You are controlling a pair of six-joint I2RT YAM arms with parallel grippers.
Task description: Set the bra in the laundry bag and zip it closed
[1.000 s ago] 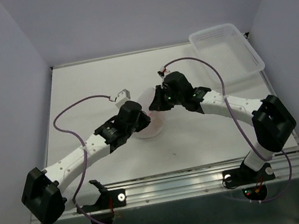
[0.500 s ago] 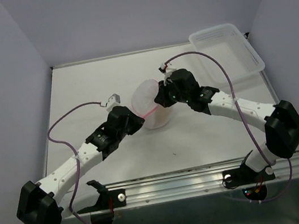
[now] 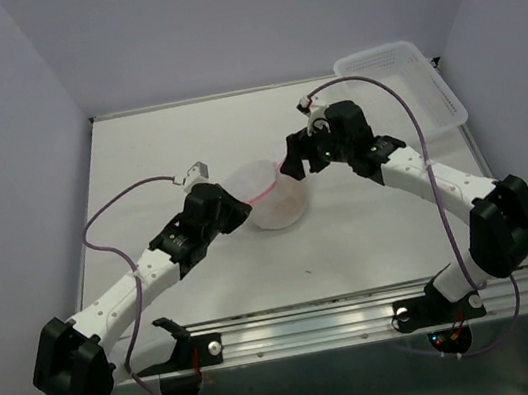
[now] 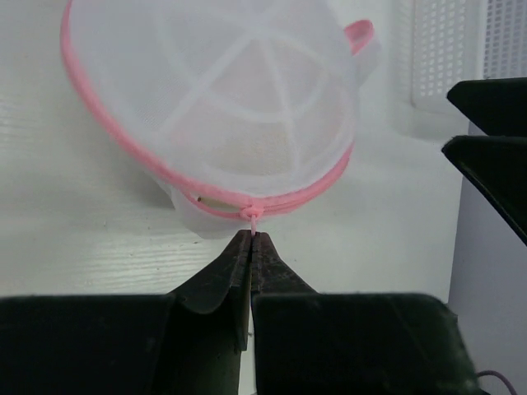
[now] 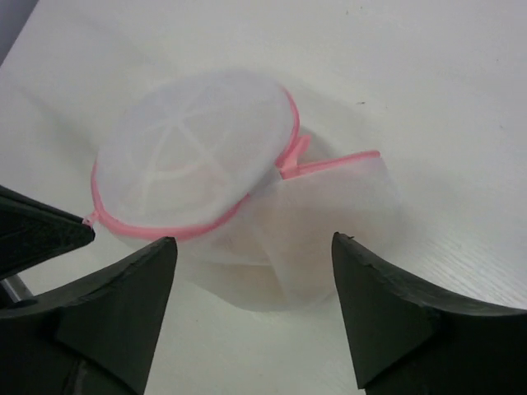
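The laundry bag (image 3: 269,197), a white mesh dome with a pink zipper rim, stands mid-table between both arms. My left gripper (image 4: 251,237) is shut on the pink zipper pull (image 4: 253,216) at the bag's near rim. The bra shows only as a tan patch through the mesh (image 5: 247,276) and in a small gap by the pull (image 4: 212,200). My right gripper (image 5: 254,239) is open just off the bag's far right side, with its fingers apart from the mesh. Beside the lid, a pink strip (image 5: 338,160) stands away from the lid's rim.
A clear perforated plastic basket (image 3: 407,82) sits at the back right corner, close behind the right wrist. Purple cables loop over both arms. My right gripper's dark fingers (image 4: 494,123) show at the right edge of the left wrist view.
My right gripper has opened, let go of the bag and drawn back toward the basket. The bag has settled slightly right. My left gripper keeps its hold on the pull.
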